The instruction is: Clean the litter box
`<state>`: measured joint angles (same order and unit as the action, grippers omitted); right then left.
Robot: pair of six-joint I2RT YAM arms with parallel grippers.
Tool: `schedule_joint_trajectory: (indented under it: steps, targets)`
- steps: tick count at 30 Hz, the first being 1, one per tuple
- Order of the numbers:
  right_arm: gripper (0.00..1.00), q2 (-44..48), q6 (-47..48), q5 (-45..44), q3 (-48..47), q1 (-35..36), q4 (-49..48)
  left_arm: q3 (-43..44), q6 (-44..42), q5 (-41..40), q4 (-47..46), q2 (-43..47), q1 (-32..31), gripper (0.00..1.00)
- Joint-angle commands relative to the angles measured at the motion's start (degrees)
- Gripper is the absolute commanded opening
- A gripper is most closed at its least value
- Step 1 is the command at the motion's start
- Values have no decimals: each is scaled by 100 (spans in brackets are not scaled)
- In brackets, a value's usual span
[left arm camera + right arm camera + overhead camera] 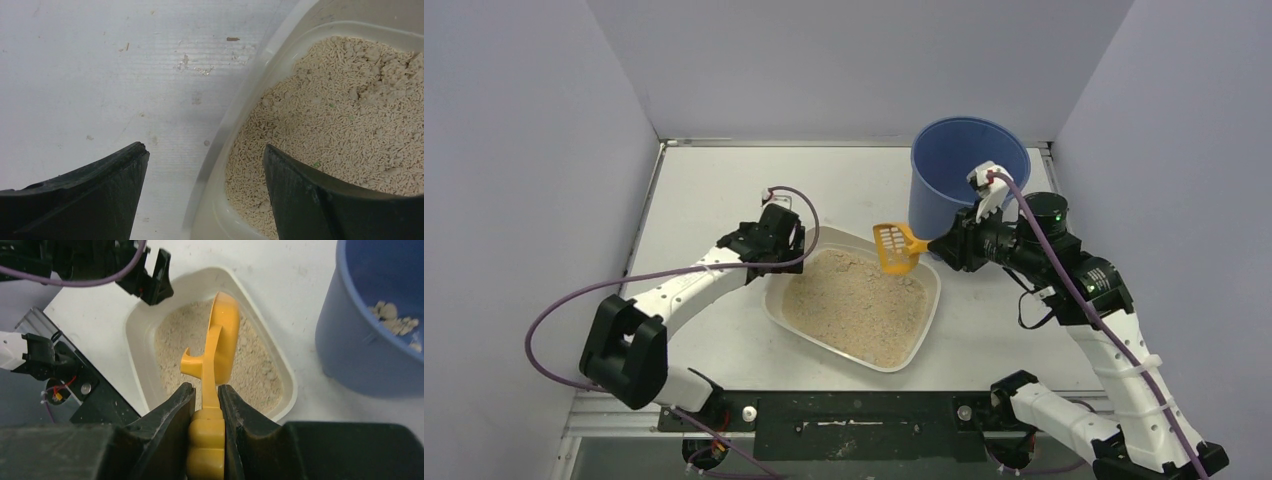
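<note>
**Holding on the right, wide on the left**

From above — the litter box [770, 303] sits mid-table, just beside the blue bucket [964, 180]. The right gripper [944, 248] holds an orange scoop [894, 247] over its far edge.

Left wrist: the left gripper [205, 150] gapes wide and grips nothing, one finger over the table [100, 75], the other over litter [350, 125].

Right wrist — jaws clamped on the scoop's handle.

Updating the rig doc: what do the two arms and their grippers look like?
The left arm and right arm: white link shells, black joints. A purple cable runs along each. The left gripper and right gripper have black, tapered fingers. Small green light on the right wrist.
</note>
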<state>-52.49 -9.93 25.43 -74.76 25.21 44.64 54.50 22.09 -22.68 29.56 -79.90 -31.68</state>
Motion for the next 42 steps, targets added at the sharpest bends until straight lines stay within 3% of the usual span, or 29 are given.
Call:
schedule_joint_trajectory:
  steps: [1,9,15,22,27,42]
  targets:
    - [0,69,-281,105,228,19,523,573,40,149,110,-594,39,80]
    - [0,-151,-668,-39,353,19,1186,957,-118,106,249,-1453,90,68]
    - [0,-249,-1050,-299,475,19,1235,940,-125,373,235,-1725,101,35]
    - [0,-428,-1399,-954,631,19,1260,556,-124,388,323,-1351,76,0]
    - [0,-602,-1579,-1325,495,27,1299,107,-93,330,407,-775,-76,0]
    - [0,-1170,-1214,-1648,-277,34,2311,-400,384,-1246,698,1151,-1154,0]
